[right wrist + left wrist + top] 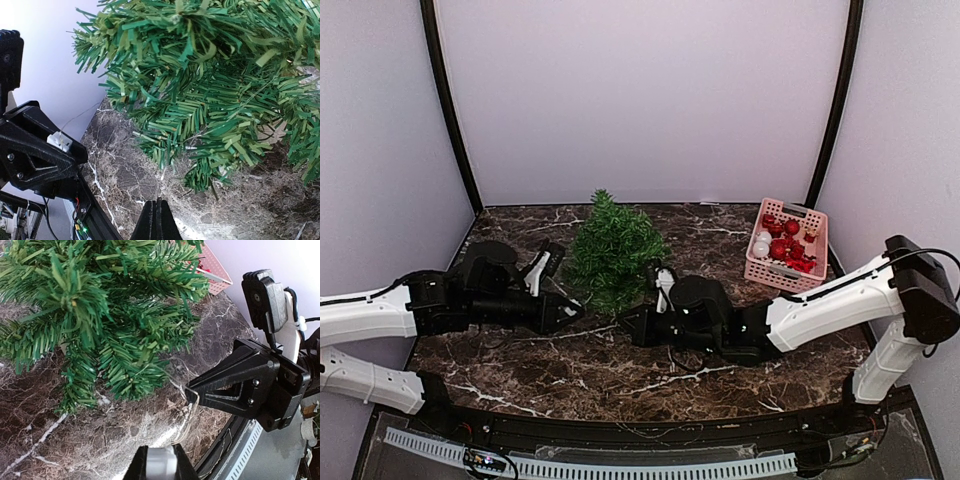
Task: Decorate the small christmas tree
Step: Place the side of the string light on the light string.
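Now | step, likely: stringing thin pale wire (190, 405) onto bushy dark-green miniature tree (612, 250) | left gripper (570, 312) pinches white end-piece (59, 142); right gripper (625, 325) clamps wire | next: lift, drape over branches

Soft, even, bright light falls from above in all three of your views. The pale walls (640, 100) read as washed lilac, with no hard glare. The dark marble table (570, 375) carries a faint pale sheen, strongest low in your wrist views. The small christmas tree (612, 250) throws only a weak, diffuse shadow under its branches. Up close, its needles are sharp, the nearest marble softens, and the wall behind burns almost white.
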Tool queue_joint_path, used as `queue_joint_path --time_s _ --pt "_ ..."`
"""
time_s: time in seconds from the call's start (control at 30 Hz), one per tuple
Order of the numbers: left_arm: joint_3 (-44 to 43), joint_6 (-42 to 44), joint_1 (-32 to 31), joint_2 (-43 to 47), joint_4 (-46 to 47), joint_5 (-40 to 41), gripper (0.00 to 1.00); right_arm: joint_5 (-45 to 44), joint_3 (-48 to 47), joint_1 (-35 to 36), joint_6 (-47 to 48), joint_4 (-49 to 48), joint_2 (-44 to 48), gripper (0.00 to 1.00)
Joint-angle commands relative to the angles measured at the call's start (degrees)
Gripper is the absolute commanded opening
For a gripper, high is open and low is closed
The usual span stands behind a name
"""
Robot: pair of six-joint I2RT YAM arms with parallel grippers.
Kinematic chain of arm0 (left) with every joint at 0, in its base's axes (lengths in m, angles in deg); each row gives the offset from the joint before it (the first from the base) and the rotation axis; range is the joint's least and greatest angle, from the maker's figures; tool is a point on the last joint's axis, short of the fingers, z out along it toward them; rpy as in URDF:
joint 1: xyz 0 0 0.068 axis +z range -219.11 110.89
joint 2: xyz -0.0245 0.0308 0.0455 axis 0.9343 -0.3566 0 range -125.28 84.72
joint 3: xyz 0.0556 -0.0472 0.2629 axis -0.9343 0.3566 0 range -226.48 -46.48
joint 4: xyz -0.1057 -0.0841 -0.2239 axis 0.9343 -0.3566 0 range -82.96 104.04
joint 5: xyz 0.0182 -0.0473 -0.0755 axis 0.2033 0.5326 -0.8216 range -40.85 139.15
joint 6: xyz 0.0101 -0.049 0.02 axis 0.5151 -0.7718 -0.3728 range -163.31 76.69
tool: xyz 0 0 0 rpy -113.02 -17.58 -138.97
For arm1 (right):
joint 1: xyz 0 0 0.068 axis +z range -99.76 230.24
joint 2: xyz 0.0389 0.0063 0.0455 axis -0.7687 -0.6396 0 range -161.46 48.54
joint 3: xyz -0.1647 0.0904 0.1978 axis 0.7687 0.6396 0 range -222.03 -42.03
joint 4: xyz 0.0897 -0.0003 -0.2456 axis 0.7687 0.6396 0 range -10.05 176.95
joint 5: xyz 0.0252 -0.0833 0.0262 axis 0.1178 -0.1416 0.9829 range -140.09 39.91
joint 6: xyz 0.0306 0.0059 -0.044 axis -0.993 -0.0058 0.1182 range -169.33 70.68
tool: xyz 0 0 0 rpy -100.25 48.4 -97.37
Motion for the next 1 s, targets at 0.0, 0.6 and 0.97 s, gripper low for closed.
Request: queue_joint_path --time_s 0.0,0.6,0.97 --pt "0.9 -0.7 2.1 0.9 0.4 0.5 0.1 0.7 1.7 0.6 -0.2 -3.3 2.5 0.0" --pt "-0.2 5.4 12.3 -8.1 3.5 -2.7 0.11 6.4 0.3 1.4 4.0 -6.5 3.4 0.0" --pt "-0.1 6.8 14.3 -13.1 6.4 -3.3 0.16 5.3 0.0 1.5 4.1 -6.2 4.0 0.0"
